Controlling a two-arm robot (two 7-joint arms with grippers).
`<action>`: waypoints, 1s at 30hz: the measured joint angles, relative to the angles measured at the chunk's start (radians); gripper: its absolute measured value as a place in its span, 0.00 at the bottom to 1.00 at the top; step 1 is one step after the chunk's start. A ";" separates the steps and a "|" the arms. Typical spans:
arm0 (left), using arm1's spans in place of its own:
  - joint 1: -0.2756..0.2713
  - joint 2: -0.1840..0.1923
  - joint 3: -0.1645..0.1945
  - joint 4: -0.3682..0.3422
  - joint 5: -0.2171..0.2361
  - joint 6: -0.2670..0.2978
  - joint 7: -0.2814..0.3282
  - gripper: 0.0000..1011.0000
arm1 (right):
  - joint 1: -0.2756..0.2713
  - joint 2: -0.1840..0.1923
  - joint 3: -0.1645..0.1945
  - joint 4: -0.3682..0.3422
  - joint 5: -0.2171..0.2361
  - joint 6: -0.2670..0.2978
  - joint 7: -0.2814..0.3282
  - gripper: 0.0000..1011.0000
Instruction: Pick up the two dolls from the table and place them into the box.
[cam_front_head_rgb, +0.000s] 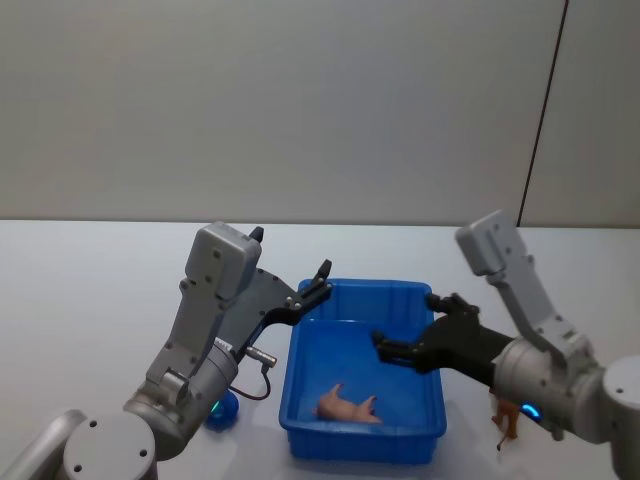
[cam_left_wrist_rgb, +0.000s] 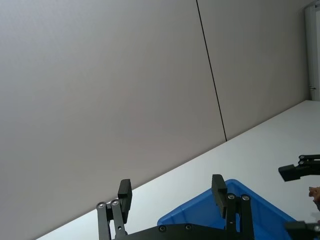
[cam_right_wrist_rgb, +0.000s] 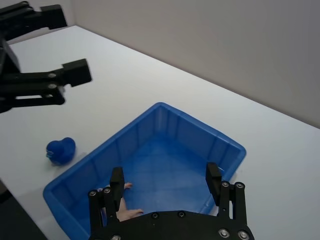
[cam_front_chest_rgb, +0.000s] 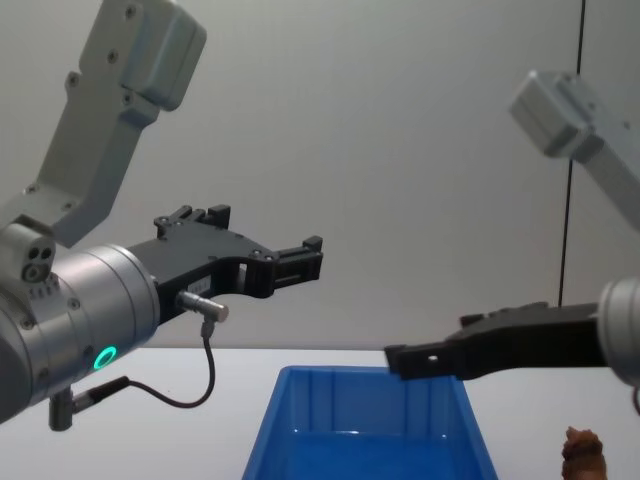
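The right gripper (cam_right_wrist_rgb: 165, 174) hangs open over the box (cam_right_wrist_rgb: 175, 130); the left gripper (cam_front_head_rgb: 315, 283) is open too. The blue doll (cam_right_wrist_rgb: 61, 150) on the surface (cam_right_wrist_rgb: 150, 75) looks small, round, probably soft and light. Pinch its middle.

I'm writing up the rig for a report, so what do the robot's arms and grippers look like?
The left arm and right arm are silver-grey with boxy pale-grey housings. The left arm carries a glowing cyan ring and a looping black cable with a metal plug. The left gripper and right gripper are matte black, their flat-ended jaws fixed with visible screws.
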 joint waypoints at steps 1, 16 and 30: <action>0.000 0.000 0.000 0.000 0.000 0.000 0.000 0.99 | -0.002 0.002 0.002 -0.001 0.003 -0.002 -0.003 0.99; 0.000 0.000 0.000 0.000 0.000 0.000 0.000 0.99 | -0.059 0.068 0.057 -0.005 0.056 -0.011 -0.088 0.99; 0.000 0.000 0.000 0.000 0.000 0.000 0.000 0.99 | -0.084 0.094 0.077 0.052 0.066 0.011 -0.123 0.99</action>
